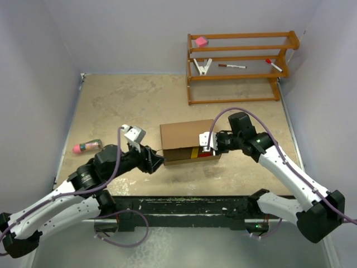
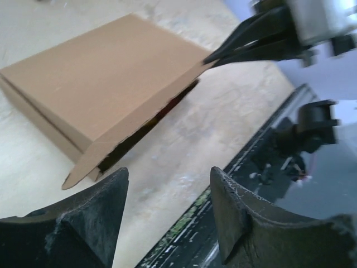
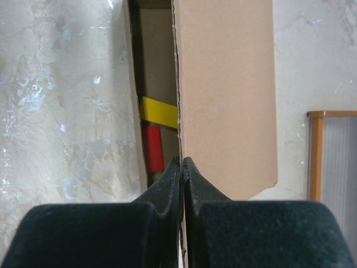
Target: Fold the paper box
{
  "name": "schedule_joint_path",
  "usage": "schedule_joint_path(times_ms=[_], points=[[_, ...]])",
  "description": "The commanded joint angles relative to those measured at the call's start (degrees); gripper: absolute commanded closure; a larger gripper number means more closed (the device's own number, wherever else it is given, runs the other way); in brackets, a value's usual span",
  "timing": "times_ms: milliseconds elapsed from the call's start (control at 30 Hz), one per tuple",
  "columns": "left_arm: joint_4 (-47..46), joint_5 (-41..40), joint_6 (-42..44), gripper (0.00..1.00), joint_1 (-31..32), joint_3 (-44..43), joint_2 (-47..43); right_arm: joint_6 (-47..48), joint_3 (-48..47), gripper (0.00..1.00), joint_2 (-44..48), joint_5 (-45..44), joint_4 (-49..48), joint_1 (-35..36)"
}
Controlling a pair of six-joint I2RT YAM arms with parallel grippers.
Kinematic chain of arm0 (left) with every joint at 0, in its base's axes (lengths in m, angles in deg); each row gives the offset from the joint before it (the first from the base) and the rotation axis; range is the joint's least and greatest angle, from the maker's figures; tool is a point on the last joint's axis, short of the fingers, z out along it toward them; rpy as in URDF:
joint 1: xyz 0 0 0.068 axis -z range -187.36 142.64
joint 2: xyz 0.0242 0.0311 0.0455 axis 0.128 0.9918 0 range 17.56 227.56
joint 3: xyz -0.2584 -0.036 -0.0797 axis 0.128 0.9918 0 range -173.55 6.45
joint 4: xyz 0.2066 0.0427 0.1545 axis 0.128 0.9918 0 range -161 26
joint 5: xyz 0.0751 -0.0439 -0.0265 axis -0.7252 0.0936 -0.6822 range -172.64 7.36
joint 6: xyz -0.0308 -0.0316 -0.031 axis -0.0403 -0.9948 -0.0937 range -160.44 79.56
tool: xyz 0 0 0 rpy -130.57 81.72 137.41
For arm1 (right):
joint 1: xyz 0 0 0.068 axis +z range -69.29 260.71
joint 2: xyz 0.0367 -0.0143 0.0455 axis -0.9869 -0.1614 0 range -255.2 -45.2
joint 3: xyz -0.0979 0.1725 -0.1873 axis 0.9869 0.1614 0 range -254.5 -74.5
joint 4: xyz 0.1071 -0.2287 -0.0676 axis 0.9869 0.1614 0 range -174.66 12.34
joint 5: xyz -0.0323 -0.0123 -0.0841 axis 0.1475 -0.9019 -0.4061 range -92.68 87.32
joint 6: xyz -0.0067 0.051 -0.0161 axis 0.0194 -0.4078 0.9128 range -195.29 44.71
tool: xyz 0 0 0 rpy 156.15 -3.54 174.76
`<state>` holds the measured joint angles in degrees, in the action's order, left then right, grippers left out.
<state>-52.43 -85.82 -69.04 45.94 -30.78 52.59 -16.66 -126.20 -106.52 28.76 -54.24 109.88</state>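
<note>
Left jaws: my left gripper (image 2: 167,173) stands wide apart with nothing between the fingers. It hangs well above the table (image 1: 122,106), just short of the box's near left corner.
Right jaws: my right gripper (image 3: 182,161) is pinched tight, fingers together on the free front edge of the lid (image 3: 226,95) at its right end.
Task thing: the paper box (image 1: 187,139) lies straight ahead of both sets of jaws and between them. Its base is flat on the table, and its lid is lowered but not seated.
Gap: a dark slit runs along the front under the lid. A small loose side tab (image 2: 83,167) sticks out at the corner nearest my left jaws.
Inside: beside my right fingers, through the slit, I see a yellow block (image 3: 159,111) and a red block (image 3: 152,148).
Step in hand: closing the lid, I judge; the body looks formed and only the front needs tucking.
Next move: I would ease the pinched edge down and inward. My open left jaws would guide the loose tab into the slit so it does not crumple or catch on the blocks.
Beyond the jaws, left: a small bottle with a pink cap (image 1: 86,147) lies on its side, well apart from the box.
Far end: a wooden rack (image 1: 240,67) holds a pink piece (image 1: 201,41), a white clip (image 1: 203,66) and a marker (image 1: 231,66).
Writing: none readable; the cardboard is plain, and anything on the marker is too small to tell.
</note>
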Motion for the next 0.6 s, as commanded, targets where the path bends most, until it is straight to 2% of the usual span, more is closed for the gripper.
schedule_joint_path(times_ms=[0, 133, 267, 433, 567], points=[[1.2, 5.5, -3.0, 0.35, 0.2, -6.2, -1.8, -1.3, 1.6, 1.00, 1.1, 2.8, -0.9, -1.4], [0.2, 1.4, -2.6, 0.32, 0.1, -10.0, 4.1, 1.3, 3.2, 1.00, -0.3, 1.0, -1.8, -1.7], [-1.3, -1.5, -1.7, 0.33, 0.1, -12.8, 14.9, 2.2, 4.6, 1.00, -2.2, 1.2, -1.8, -1.7], [-5.2, -1.5, -0.9, 0.36, -0.8, -12.7, 23.1, 2.7, 6.0, 1.00, -3.3, 0.6, -2.3, -1.7], [-7.0, 0.2, -1.3, 0.43, -3.1, -11.0, 26.5, 2.8, 6.0, 1.00, -4.8, 0.8, -2.0, -1.7]])
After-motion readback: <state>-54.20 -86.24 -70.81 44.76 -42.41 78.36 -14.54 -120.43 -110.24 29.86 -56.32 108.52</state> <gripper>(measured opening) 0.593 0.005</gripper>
